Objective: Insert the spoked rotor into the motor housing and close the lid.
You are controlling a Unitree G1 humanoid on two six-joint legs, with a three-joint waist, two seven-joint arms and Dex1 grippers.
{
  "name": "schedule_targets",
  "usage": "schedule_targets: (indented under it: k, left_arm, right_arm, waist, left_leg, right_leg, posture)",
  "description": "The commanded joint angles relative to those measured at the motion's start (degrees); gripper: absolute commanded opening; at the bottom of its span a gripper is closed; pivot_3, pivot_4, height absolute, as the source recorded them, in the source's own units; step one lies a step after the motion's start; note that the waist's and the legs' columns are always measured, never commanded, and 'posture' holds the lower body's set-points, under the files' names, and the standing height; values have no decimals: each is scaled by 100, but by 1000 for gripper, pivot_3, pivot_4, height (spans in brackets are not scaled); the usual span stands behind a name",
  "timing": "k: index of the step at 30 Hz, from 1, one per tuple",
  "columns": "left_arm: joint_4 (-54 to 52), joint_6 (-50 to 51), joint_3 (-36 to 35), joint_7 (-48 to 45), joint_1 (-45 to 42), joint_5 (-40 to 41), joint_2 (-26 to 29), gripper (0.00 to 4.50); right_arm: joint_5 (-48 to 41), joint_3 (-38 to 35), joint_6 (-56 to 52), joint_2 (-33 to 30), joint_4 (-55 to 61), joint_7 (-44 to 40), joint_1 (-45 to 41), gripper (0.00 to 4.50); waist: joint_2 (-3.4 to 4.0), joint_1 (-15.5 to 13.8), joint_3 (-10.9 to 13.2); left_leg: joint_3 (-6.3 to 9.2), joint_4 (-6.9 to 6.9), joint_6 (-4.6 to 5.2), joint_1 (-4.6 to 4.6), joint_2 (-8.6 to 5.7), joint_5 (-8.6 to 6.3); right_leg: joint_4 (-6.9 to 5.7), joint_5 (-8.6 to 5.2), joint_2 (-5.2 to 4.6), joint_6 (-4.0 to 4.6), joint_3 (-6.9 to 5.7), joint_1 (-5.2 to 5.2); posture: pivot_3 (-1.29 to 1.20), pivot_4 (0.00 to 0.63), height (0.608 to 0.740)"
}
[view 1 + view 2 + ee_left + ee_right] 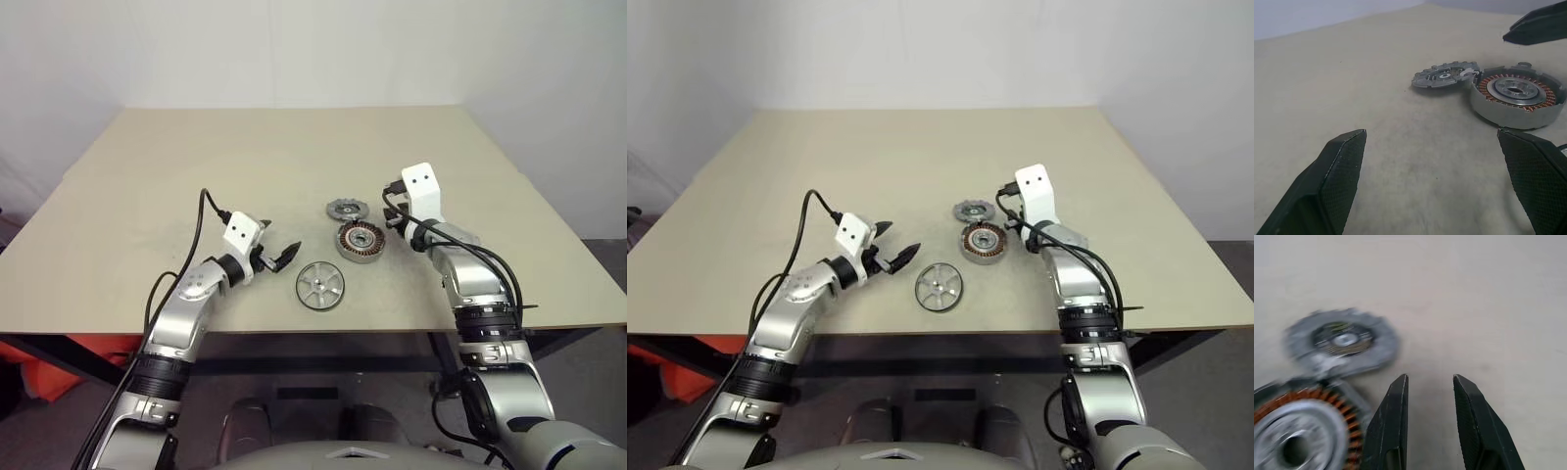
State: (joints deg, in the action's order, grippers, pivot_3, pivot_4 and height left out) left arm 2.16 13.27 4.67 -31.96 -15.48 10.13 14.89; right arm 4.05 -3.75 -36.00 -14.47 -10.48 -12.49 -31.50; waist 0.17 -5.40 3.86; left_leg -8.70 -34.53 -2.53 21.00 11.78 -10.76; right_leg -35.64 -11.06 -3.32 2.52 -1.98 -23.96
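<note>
Head view: spoked rotor point(320, 286) flat near table point(147, 196) front edge, motor housing point(360, 241) behind it, lid point(347, 209) touching housing.

Left wrist: left gripper point(1435, 181) spread wide, empty (likely for rotor).

Right wrist: right gripper point(1429, 384) narrow gap, empty, beside housing.

No text, label, brand, number or sign can be read anywhere — the lid point(1342, 340) has a dark centre with faint markings, too blurred to make out, and the housing point(1518, 100), the rotor point(320, 286) and the bench point(147, 176) carry no legible writing.
</note>
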Motion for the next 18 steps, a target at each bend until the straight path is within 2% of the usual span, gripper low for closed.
schedule_targets:
  k: [1,5,9,18]
  left_arm:
    - [-306,4,26,54,-66,-6,-26,4500]
    - [-343,35,52,46,-54,-5,-31,4500]
    - [-255,21,66,-9,-122,-1,-17,4500]
    - [-188,4,121,-68,-157,-22,8,4500]
  right_arm:
    - [203,-123,195,50,115,660,-64,1594]
    - [276,-87,70,20,193,932,128,1594]
    - [148,-32,-122,42,187,810,344,1594]
    - [-207,-234,185,199,-197,842,364,1594]
  waist:
    - [0,7,0]
    - [1,7,0]
    - [1,9,0]
    - [1,12,0]
  left_leg:
    - [0,3,-7,0,-1,4]
    - [0,18,-16,-6,-4,9]
    - [0,29,-22,-8,-6,13]
    - [0,31,-25,-9,-6,15]
  right_leg:
    - [0,0,0,-1,1,-2]
    - [3,-1,2,-3,1,-2]
    - [9,-1,3,-3,1,-4]
    - [10,-1,3,-4,1,-3]
  posture:
    - [0,0,740]
    - [0,0,740]
    - [0,0,740]
    - [0,0,740]
